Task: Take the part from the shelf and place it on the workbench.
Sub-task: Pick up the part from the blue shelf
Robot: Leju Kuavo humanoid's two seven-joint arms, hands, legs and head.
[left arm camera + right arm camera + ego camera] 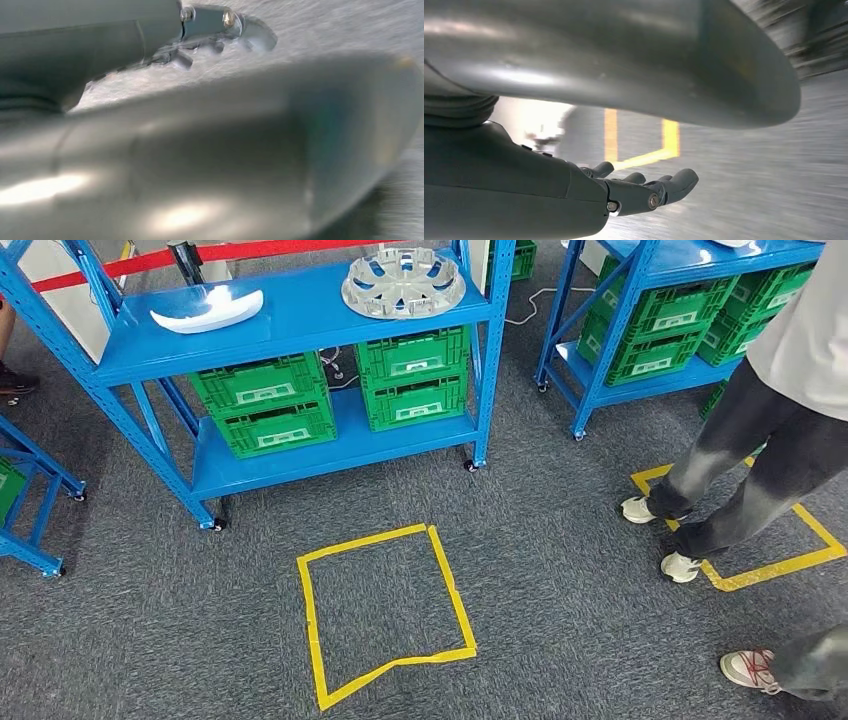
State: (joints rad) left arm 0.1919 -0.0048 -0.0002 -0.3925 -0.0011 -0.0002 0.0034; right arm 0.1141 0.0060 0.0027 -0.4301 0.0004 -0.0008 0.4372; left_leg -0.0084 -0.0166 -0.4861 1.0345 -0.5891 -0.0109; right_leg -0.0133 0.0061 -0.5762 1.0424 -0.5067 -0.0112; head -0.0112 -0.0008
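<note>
left hand (227,27): seen in the left wrist view, fingers stretched out and apart from the thick thumb (215,165), nothing held | right hand (644,192): seen in the right wrist view, fingers (681,181) slightly curved and spread, thumb (624,55) apart from them, nothing held

The head view looks from high, forward and down, on the grey carpet floor (560,570), a yellow tape square (385,615) near the camera and a blue metal shelf rack (300,360) farther away. The left wrist view sits very close behind the left hand (200,120), blurred, over the same carpet. The right wrist view looks along the right hand (639,192), low over the carpet, toward yellow tape lines (644,145). All three views share the carpet.
</note>
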